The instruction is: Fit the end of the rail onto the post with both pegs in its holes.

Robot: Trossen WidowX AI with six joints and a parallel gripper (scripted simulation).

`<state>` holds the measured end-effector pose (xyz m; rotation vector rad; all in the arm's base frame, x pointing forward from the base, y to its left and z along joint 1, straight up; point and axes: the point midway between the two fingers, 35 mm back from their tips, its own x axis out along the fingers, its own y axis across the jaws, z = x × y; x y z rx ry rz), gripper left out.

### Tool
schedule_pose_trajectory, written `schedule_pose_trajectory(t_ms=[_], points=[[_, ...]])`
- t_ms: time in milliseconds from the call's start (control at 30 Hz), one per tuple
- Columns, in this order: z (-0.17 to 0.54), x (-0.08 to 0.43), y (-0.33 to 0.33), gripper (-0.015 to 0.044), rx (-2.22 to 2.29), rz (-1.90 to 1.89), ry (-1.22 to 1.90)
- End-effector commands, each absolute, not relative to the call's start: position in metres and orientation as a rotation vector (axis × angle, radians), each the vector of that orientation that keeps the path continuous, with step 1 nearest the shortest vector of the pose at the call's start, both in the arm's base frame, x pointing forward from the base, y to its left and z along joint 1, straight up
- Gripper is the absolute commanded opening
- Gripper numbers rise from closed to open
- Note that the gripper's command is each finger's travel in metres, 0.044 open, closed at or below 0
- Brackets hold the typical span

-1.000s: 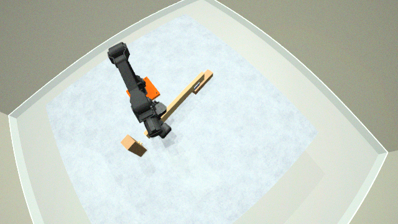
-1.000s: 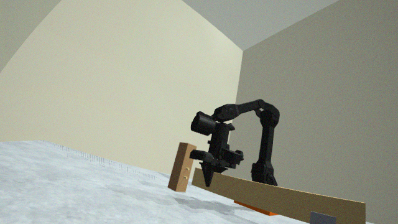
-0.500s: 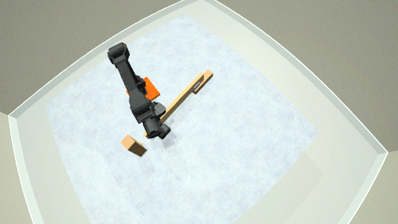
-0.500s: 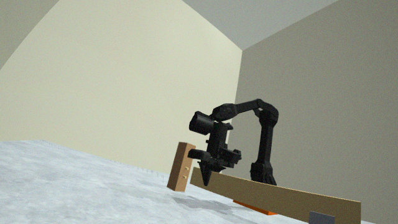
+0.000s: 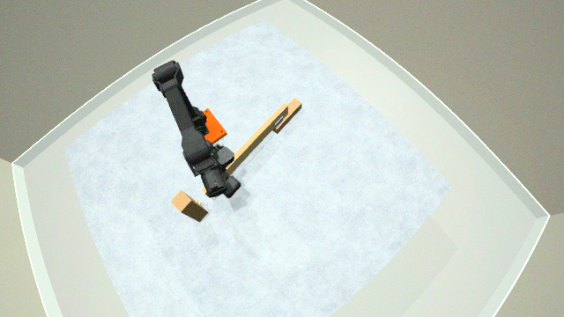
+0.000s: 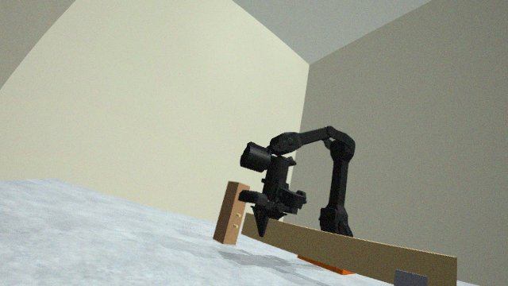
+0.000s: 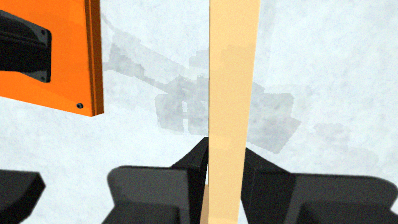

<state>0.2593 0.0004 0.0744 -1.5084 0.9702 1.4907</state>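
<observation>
The long wooden rail (image 5: 259, 138) (image 6: 357, 252) (image 7: 232, 75) is held between the fingers of my gripper (image 5: 228, 171) (image 7: 217, 141), close to its near end. The rail's far end is at the bracket (image 5: 278, 121) (image 6: 410, 278) on the low footboard block (image 5: 295, 106). The wooden post (image 5: 181, 201) (image 6: 230, 212) stands upright just beyond the near end, with a small gap between them. Its two pegs (image 6: 236, 220) are bare and point toward the rail's side. The rail's end holes are not visible. Exact height and level of the near end are hard to tell.
The orange base plate (image 5: 214, 127) (image 6: 343, 272) (image 7: 75, 85) of the arm lies beside the rail. The arm (image 5: 178, 107) (image 6: 337, 179) reaches over from it. A pale raised border (image 5: 480, 154) runs around the work surface.
</observation>
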Motion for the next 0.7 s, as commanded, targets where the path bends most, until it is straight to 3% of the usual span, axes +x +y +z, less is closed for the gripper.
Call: schedule_pose_trajectory(t_ms=[0, 667], points=[[0.0759, 0.2622, -0.0018, 0.0, -1.519, 1.484, 0.966], [0.0765, 0.2646, -0.0072, 0.0, -1.52, 1.483, 0.966]])
